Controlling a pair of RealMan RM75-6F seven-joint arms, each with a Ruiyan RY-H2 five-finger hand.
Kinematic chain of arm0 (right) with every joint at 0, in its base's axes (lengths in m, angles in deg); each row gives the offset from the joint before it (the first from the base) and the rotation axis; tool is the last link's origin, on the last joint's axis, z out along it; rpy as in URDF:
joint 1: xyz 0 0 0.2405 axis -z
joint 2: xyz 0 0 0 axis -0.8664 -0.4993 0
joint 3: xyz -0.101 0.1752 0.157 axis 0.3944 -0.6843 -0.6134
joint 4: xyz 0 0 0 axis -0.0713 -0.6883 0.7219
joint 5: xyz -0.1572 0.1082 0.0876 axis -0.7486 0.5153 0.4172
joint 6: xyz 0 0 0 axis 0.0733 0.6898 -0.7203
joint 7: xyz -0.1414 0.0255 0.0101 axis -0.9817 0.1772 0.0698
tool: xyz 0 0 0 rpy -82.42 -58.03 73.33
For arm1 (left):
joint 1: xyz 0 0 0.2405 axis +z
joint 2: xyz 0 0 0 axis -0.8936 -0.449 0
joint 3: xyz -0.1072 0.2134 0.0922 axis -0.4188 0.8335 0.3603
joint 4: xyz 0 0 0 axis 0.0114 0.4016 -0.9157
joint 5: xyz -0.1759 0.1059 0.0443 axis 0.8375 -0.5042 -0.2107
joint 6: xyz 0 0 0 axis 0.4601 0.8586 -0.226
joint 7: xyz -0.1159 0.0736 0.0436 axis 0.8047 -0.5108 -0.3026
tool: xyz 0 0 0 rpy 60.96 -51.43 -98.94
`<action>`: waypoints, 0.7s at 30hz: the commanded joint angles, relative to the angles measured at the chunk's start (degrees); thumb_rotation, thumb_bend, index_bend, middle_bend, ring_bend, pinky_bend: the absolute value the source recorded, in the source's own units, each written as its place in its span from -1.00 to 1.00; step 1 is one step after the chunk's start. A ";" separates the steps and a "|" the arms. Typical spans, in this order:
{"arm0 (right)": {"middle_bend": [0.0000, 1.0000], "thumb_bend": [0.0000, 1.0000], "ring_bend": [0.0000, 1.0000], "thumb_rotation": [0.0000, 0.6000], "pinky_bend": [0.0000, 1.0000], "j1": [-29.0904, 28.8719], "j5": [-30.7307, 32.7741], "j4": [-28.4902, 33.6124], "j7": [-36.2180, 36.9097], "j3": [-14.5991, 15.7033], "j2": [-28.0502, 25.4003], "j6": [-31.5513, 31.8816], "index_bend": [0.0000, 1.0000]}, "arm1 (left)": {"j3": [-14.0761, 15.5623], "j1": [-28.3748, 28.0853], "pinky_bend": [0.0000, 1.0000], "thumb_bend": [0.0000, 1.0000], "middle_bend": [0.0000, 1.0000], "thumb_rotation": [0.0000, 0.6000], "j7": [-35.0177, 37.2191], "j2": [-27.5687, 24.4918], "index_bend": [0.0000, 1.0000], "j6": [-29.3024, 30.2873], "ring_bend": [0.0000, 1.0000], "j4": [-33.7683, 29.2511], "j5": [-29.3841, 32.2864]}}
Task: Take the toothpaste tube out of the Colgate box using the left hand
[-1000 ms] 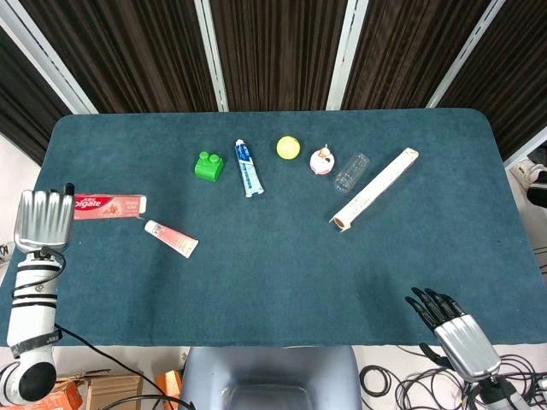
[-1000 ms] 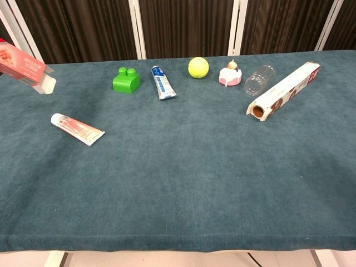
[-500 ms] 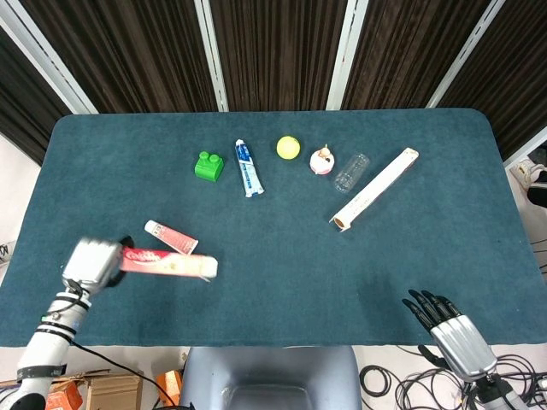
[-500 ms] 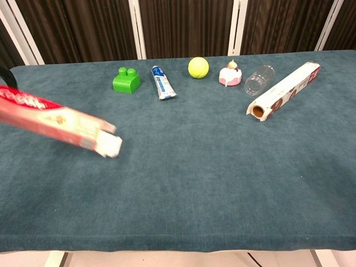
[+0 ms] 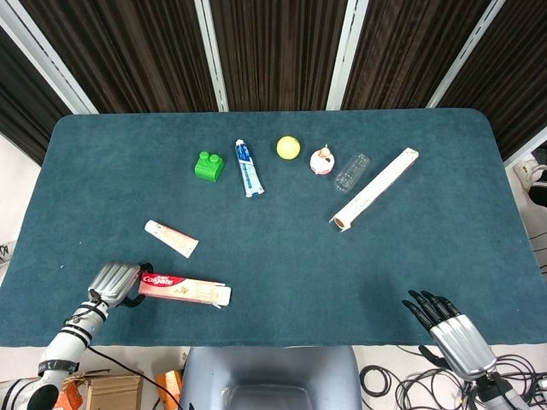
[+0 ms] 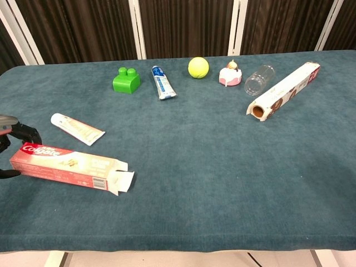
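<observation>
The red Colgate box lies flat near the table's front left edge, its open flap end pointing right. My left hand grips the box's closed left end, dark fingers wrapped around it. The pink-and-white toothpaste tube lies on the cloth just behind the box, outside it and untouched. My right hand hangs off the front right of the table with fingers spread, holding nothing.
Along the back lie a green brick, a blue-and-white tube, a yellow ball, a small pink toy, a clear cup on its side and a long roll box. The dark teal table is bare in front.
My left hand has carried the Colgate box from the far left edge down toward the front of the table, where it now lies low. The right hand has barely shifted.
</observation>
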 commanded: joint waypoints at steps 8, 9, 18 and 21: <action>-0.86 -0.61 -0.85 1.00 -0.57 -0.02 0.22 0.31 -0.71 0.01 0.11 -0.46 -0.71 | 1.78 2.24 0.22 -0.43 -1.00 1.00 -1.52 -1.91 -1.00 3.87 -0.68 0.81 -5.82; -0.86 -0.61 -0.85 1.00 -0.57 0.04 0.22 0.31 -0.71 -0.04 0.15 -0.29 -0.71 | 1.88 2.72 0.11 -0.43 -1.00 1.00 -2.03 -2.09 -1.00 5.08 -0.72 0.69 -6.53; -0.86 -0.61 -0.86 1.00 -0.57 1.88 0.14 -1.19 1.25 -1.49 1.65 5.20 -0.85 | 6.47 15.70 -0.33 -0.44 -1.00 1.00 -2.12 -3.39 -0.93 29.71 -0.86 -1.62 -21.81; -0.87 -0.61 -0.91 1.00 -0.61 2.67 0.03 -2.12 1.64 -2.27 2.80 7.60 -0.96 | 8.80 20.25 -0.37 -0.44 -1.00 1.00 2.94 -3.11 -0.92 33.62 -0.86 -0.57 -23.78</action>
